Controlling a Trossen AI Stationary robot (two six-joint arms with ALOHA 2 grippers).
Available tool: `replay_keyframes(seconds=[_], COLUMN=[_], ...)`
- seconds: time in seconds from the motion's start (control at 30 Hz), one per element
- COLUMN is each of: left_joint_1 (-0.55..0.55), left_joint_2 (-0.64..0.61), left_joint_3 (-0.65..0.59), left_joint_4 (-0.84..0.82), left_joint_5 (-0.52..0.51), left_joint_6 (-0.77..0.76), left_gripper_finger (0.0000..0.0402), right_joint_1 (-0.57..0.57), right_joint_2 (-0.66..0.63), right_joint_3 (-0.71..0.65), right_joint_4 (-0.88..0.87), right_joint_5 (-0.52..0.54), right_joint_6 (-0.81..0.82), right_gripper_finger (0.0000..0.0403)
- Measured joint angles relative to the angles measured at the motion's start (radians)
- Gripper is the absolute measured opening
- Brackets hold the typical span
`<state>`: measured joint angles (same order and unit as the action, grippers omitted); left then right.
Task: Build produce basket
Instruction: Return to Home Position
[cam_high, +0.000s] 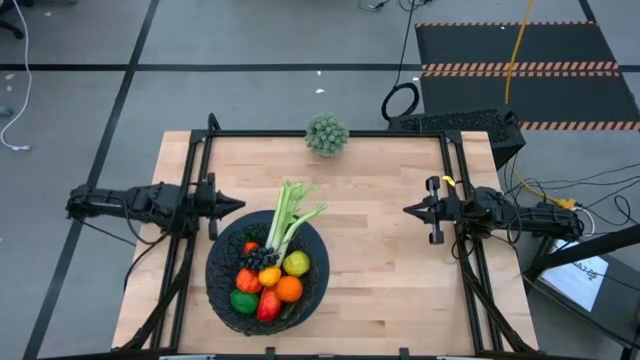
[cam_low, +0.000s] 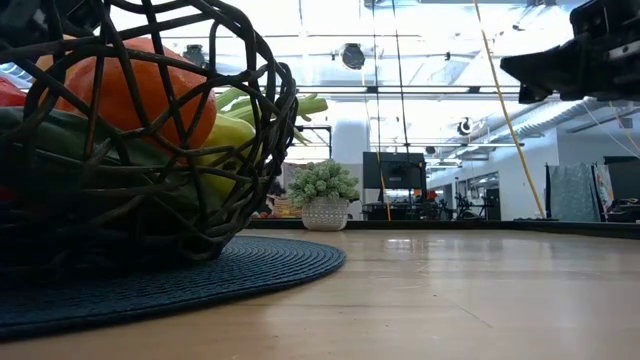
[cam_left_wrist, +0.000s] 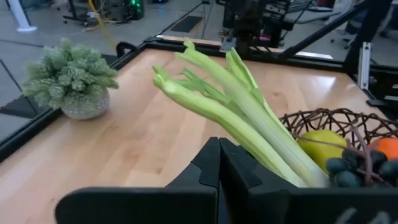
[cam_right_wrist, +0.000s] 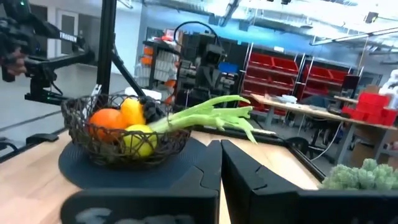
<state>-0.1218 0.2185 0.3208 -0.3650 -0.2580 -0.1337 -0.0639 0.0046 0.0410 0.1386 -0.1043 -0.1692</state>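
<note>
The black woven basket (cam_high: 215, 275) stands on a dark round mat (cam_low: 280, 265) on the table's near left part. In it lie an orange (cam_high: 289, 288), a yellow-green fruit (cam_high: 296, 263), dark grapes (cam_high: 260, 258), red pieces (cam_high: 247, 280) and a green piece (cam_high: 243, 300). A pale green celery stalk (cam_high: 290, 212) leans on the basket's far rim, its leafy end (cam_left_wrist: 186, 59) sticking out over the table. My left gripper (cam_high: 240, 205) hovers shut just left of the celery, level, touching nothing. My right gripper (cam_high: 407, 210) hangs shut at the right, pointing toward the basket, well clear of it.
A spiky grey-green ball plant in a small pot (cam_high: 326, 134) stands at the middle of the table's far edge. Bare wood lies between the basket and my right gripper (cam_right_wrist: 221, 144). Black frame rails (cam_high: 330, 133) border the table.
</note>
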Motion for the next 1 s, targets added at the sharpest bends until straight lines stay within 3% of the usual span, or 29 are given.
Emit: replay_keyframes(seconds=[0.23,0.53,1.0], left_joint_1=[-0.003,-0.003,0.021], left_joint_2=[-0.121,-0.216,-0.213], left_joint_3=[-0.118,-0.306,-0.31], left_joint_4=[0.109,0.406,0.4], left_joint_5=[0.033,0.058,0.119], left_joint_6=[0.098,0.153,0.231], left_gripper_finger=[0.0002,0.0002,0.0001], right_joint_1=[0.0,0.0,0.0], right_joint_2=[0.0,0.0,0.001], right_joint_3=[0.0,0.0,0.0], right_joint_4=[0.002,0.006,0.007], right_joint_5=[0.0,0.0,0.0], right_joint_6=[0.0,0.0,0.0], right_gripper_finger=[0.0,0.0,0.0])
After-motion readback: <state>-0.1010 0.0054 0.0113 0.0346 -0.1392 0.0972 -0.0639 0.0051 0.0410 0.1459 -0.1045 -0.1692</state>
